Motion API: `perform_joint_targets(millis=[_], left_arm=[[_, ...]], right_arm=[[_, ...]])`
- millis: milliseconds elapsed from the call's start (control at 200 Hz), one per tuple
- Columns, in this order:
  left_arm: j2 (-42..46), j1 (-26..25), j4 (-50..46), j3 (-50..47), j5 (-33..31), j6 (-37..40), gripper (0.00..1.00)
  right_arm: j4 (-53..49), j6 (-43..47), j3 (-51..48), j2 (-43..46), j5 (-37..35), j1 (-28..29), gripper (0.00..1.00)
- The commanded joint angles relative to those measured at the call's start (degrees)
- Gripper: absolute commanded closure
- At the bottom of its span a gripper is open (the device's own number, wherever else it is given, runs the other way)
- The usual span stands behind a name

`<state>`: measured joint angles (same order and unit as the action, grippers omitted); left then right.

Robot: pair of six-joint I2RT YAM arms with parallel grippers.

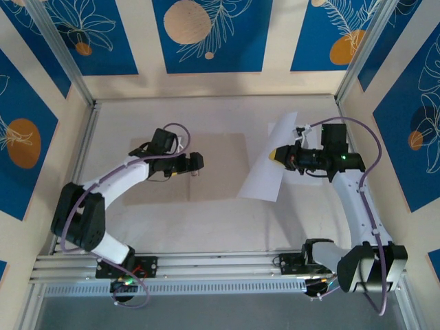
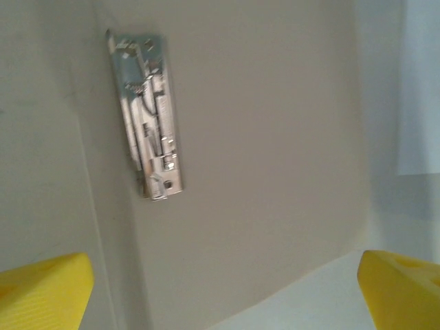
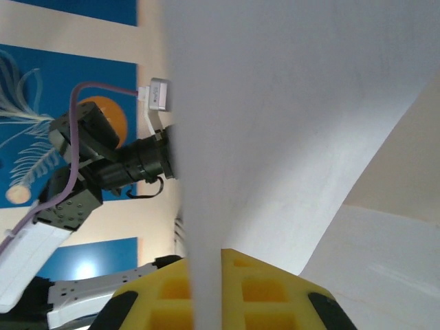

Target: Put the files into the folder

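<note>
Table (image 1: pixel 206 227), pale and bare in its near half, carries the folder (image 1: pixel 220 165), which lies open and flat directly under the left gripper (image 1: pixel 198 163). Spread out like this, the folder has its long axis running left to right in the overhead view. Its spine crease runs near to far, just below that gripper's fingertips. In the left wrist view the tan inner face of the folder (image 2: pixel 275 137) lies beneath the 2 yellow fingertips (image 2: pixel 41 289), which stand wide apart with nothing between them and off the card.

The files (image 1: pixel 269 159) are off to the right of the folder, raised off the table in the right gripper (image 1: pixel 277 157), which is clamped on their right-hand edge. Their long axis runs from far right to near left, the near corner pointing toward the folder's right cover. The sheet leans rather than lying flat. Whether 1 sheet or 2 are held cannot be told. In the right wrist view the white paper (image 3: pixel 275 137) rises edge-on and curving out of the yellow fingers (image 3: pixel 268 292).

A small metal clip (image 2: pixel 148 117) sits ahead of the left fingertips, lengthwise along the spine crease.
</note>
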<state>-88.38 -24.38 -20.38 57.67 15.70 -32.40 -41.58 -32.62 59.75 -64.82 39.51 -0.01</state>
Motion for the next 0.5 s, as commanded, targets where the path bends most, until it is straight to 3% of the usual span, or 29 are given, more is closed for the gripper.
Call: perform_joint_targets(millis=[0,220,495], left_arm=[[-3.42,0.66,0.02,-0.19,-1.82,2.34,0.02],[-9.20,0.61,3.05,-0.52,1.23,2.60,0.06],[-12.66,0.30,8.15,-2.21,6.74,3.05,0.09]], right_arm=[[-9.61,3.34,3.90,-0.55,-8.22,2.70,1.00],[-14.36,4.31,8.40,-1.45,-15.60,7.03,1.00],[-15.01,4.28,9.35,-2.04,-16.39,8.43,1.00]])
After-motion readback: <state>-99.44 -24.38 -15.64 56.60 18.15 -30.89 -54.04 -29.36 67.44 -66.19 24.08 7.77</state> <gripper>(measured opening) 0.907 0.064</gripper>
